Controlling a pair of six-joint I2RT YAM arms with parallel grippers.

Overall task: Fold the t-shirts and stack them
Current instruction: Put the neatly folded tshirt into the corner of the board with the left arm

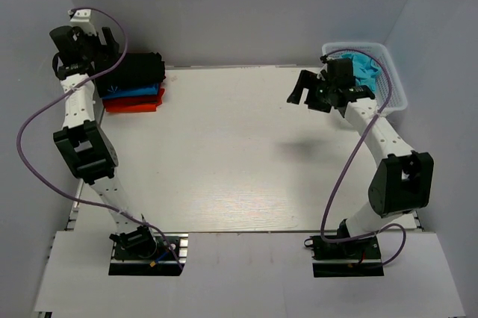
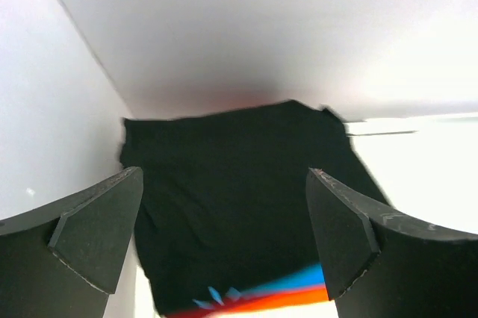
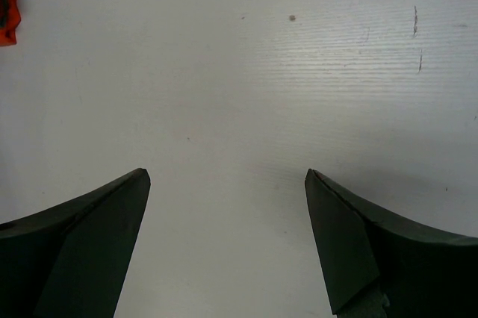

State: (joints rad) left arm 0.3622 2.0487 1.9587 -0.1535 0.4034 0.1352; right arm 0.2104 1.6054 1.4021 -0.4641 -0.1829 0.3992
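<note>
Black t-shirt [image 1: 134,72] on top, bright blue t-shirt [image 1: 138,92] under it, red t-shirt [image 1: 133,103] at the bottom. There's a turquoise t-shirt [image 1: 367,68] in the white lattice basket [image 1: 397,86]. And the counter [image 1: 224,154] is white with faint wood grain, and the cables [image 1: 30,120] are purple.

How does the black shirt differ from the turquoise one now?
The black shirt lies folded flat, far left; the turquoise shirt sits crumpled in the white basket, far right. The black shirt tops the blue shirt and red shirt; the turquoise shirt is unstacked. Both lie unheld.
</note>
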